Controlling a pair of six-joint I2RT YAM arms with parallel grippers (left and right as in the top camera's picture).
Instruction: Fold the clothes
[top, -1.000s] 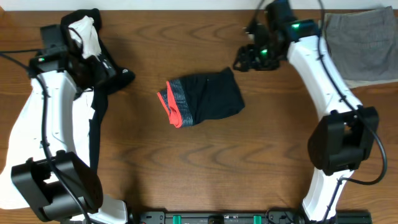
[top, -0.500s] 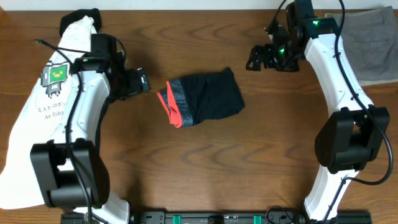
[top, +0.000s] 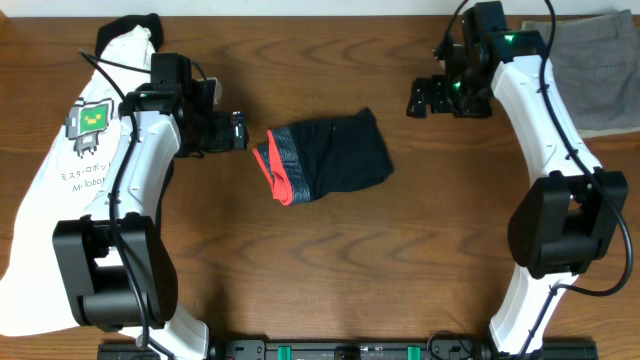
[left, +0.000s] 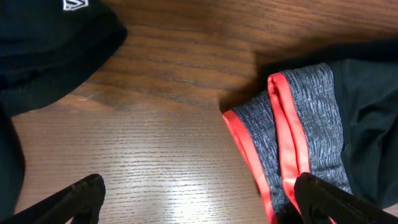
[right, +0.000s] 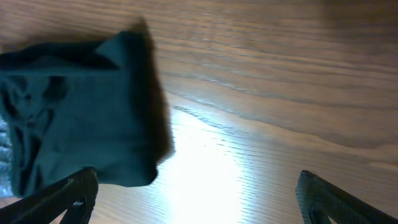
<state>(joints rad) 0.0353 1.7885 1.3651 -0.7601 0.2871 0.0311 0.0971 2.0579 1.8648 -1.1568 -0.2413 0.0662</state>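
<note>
The clothes (top: 325, 158) lie as a small folded black bundle at the table's middle, the grey waistband edged in coral (top: 278, 165) at its left end. My left gripper (top: 241, 131) hovers open just left of that waistband. In the left wrist view the waistband (left: 292, 137) lies by the right finger (left: 329, 200), and its coral edge shows beside bare wood between the jaws of the left gripper (left: 199, 202). My right gripper (top: 414, 98) stands open up and to the right of the bundle, apart from it. The right wrist view shows the bundle's black corner (right: 81, 137) by the left finger, with nothing in the right gripper (right: 199, 199).
A white T-shirt with a green robot print (top: 60, 190) is spread along the left side under my left arm, with a dark cloth (top: 145, 22) at its top. Grey-olive folded trousers (top: 600, 70) sit at the back right corner.
My left arm has swung right, off the T-shirt, to just beside the waistband. My right gripper has opened wider and drawn a little to the right, away from the bundle.
</note>
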